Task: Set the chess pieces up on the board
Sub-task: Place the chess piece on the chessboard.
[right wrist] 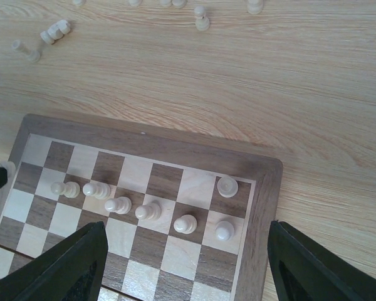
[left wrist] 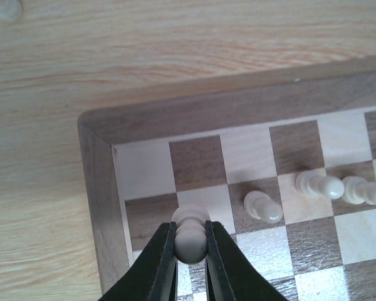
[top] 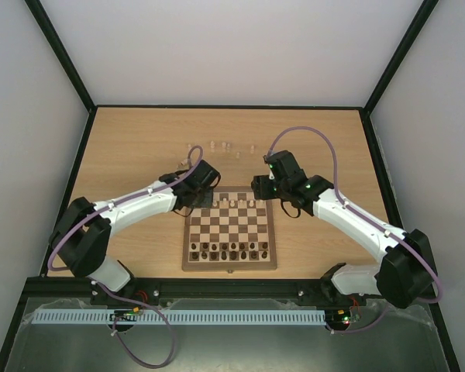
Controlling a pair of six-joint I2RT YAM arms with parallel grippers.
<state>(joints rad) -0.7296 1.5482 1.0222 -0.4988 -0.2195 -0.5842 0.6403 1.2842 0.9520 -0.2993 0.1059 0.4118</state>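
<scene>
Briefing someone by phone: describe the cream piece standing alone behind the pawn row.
On the chessboard, go to the far right corner square. The cream piece there is the only one on the back row; the pawns line the row in front.

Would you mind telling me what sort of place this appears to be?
Likely a robotics lab test cell: plain white walls in a black frame enclose a wood tabletop, with two robot arms bolted at its near edge and a chessboard.
</scene>
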